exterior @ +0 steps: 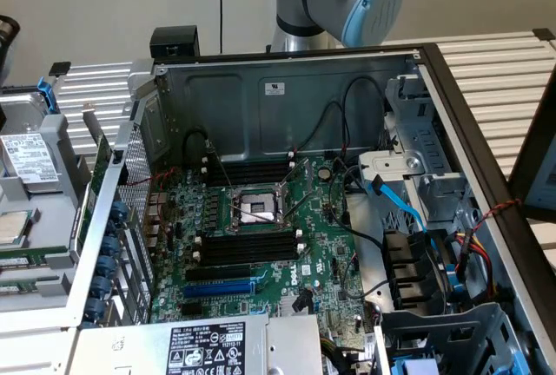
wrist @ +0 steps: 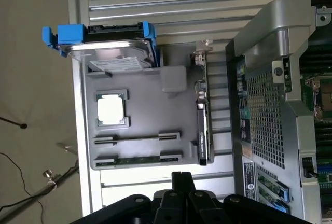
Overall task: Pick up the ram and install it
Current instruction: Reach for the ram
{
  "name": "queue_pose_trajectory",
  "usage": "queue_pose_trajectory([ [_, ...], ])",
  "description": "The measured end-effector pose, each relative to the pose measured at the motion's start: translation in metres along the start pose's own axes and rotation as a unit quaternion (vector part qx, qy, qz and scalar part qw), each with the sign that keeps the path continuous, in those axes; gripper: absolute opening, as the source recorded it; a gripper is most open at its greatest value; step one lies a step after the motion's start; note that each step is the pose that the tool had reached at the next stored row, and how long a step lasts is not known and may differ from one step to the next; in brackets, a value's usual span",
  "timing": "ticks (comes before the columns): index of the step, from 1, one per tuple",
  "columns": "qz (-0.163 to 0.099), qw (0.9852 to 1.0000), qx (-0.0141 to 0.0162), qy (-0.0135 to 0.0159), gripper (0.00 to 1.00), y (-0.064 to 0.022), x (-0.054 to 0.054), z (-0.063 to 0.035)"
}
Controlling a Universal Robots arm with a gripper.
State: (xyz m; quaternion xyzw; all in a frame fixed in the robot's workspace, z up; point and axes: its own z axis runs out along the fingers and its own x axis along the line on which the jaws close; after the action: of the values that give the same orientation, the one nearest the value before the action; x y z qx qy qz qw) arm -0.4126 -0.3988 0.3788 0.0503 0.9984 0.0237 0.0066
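As your claw (wrist: 182, 181) is hovering closed and empty, the thin green ram (wrist: 137, 159) is lying nearby. A grey slotted tray (wrist: 148, 111) is holding it.

The thin green ram (wrist: 137, 159) rests in the grey tray's (wrist: 150, 107) slot.

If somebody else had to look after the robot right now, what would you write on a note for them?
The gripper: jaws shut, holding nothing, hanging near the grey tray beside the computer case.
The ram: lying in its holder on that tray, near the silver processor chip. The gripper is not touching it.
Done: nothing that shows; the ram is not picked up.
Left: the pick-up and the install. The black memory slots on the motherboard show no green stick.
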Motion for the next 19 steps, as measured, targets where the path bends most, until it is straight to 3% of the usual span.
queue_pose_trajectory([
  [4,0.0,1.0,0.0006,0.006,0.1,-0.0008,0.007,0.0011],
  [10,0.001,0.9997,0.0022,0.0224,0.1,-0.0017,0.016,0.0022],
  [13,0.001,0.9996,0.003,0.0291,0.1,-0.0023,0.021,0.0041],
  [15,0.001,0.9995,0.0035,0.0299,0.1,-0.0026,0.026,0.0064],
  [16,0.001,0.9995,0.0052,0.0298,0.1,-0.0025,0.029,0.0074],
  [19,0.002,0.9995,0.0149,0.0285,0.1,-0.0018,0.036,0.0093],
])
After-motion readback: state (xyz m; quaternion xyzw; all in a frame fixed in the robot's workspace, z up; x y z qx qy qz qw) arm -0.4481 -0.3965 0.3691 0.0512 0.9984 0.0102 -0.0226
